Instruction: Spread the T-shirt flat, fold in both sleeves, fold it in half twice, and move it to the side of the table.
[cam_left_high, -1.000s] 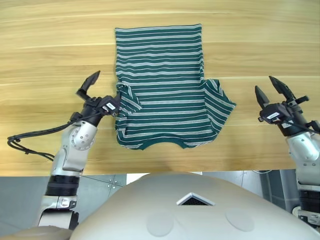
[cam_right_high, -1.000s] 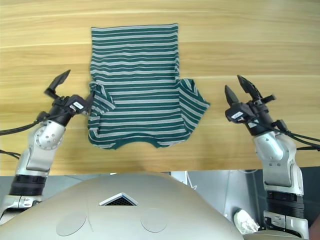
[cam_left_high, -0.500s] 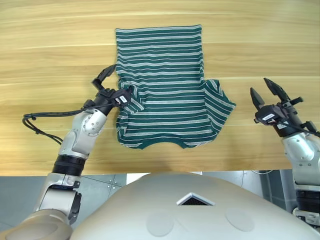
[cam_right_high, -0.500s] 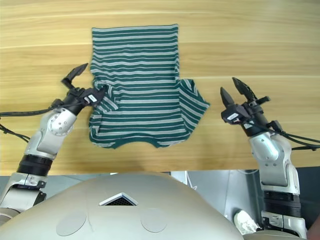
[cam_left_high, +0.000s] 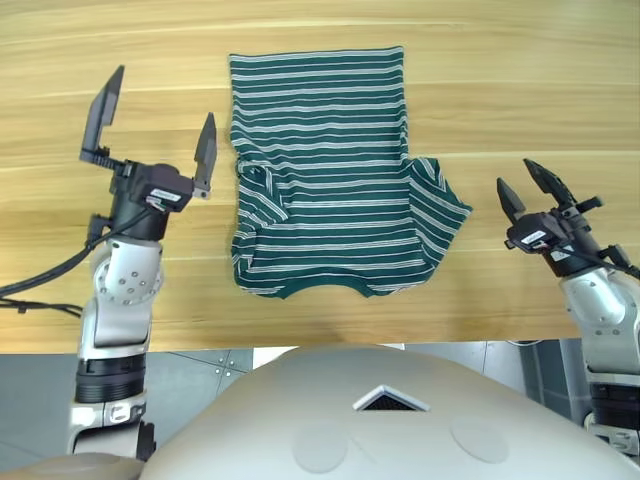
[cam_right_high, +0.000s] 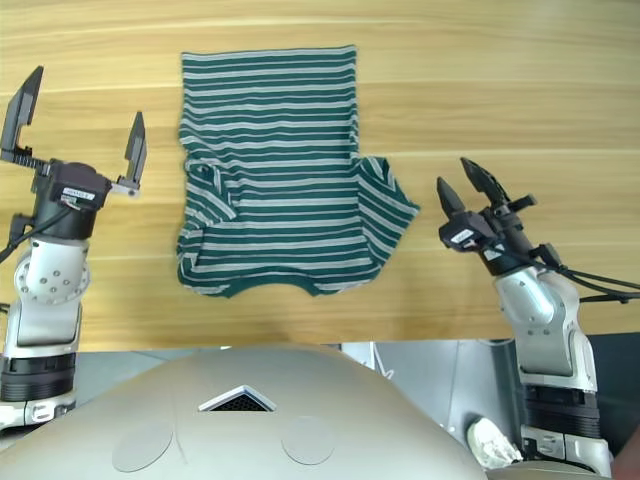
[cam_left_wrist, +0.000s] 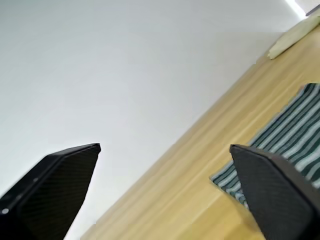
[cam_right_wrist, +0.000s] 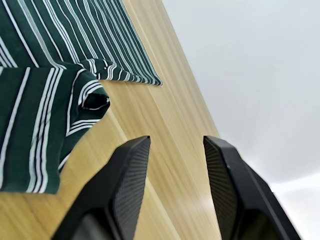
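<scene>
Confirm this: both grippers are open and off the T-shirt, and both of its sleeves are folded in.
Wrong on the sleeves. Only the left sleeve is folded onto the T-shirt; the right sleeve sticks out sideways on the table, as the left eye view shows. The left gripper and right gripper are open and off the T-shirt.

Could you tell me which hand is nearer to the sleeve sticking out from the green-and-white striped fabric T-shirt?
Right. The right hand hovers open beside the sleeve, apart from it; the left hand is open past the opposite edge of the T-shirt.
</scene>
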